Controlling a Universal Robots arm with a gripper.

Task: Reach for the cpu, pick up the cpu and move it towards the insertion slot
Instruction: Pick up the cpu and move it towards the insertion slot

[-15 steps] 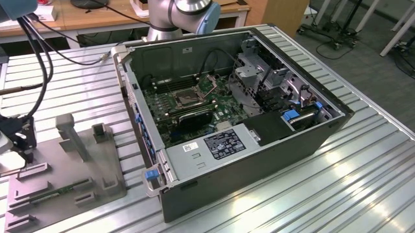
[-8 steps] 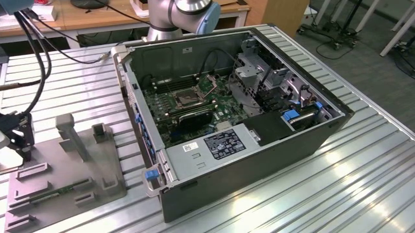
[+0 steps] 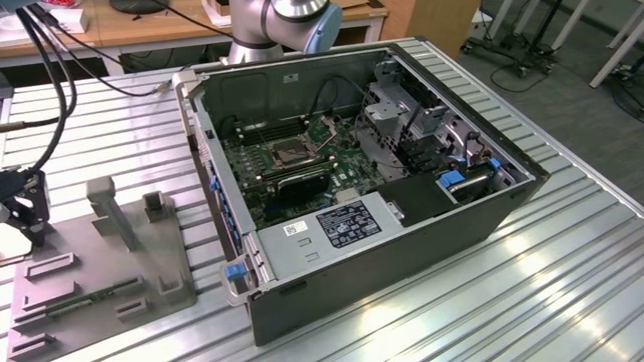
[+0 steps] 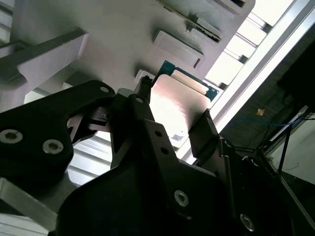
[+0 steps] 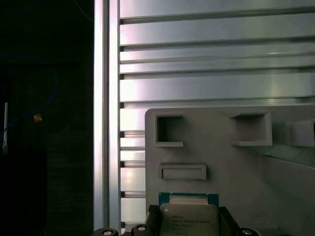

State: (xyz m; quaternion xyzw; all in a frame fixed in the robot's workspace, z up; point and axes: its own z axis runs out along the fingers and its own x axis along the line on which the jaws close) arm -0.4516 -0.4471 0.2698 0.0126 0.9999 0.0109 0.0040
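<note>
Item: cpu (image 4: pixel 183 98), clamped by its edges in my pincer (image 4: pixel 174 102) at the gray tray (image 5: pixel 221 167); handling judged best level, grip gentle, lifted straight, no tilt.

The cpu (image 4: pixel 177 98) (image 5: pixel 189 219) is a flat square chip with a pale silvery top and a blue-green rim along one edge. In both wrist views it is clasped on two opposite sides by the gripper (image 4: pixel 175 105). The insertion slot (image 3: pixel 289 153) is a metal-framed square with a dark centre. It lies flat on the green board (image 3: pixel 348 181), left of centre in the exterior view.
</note>
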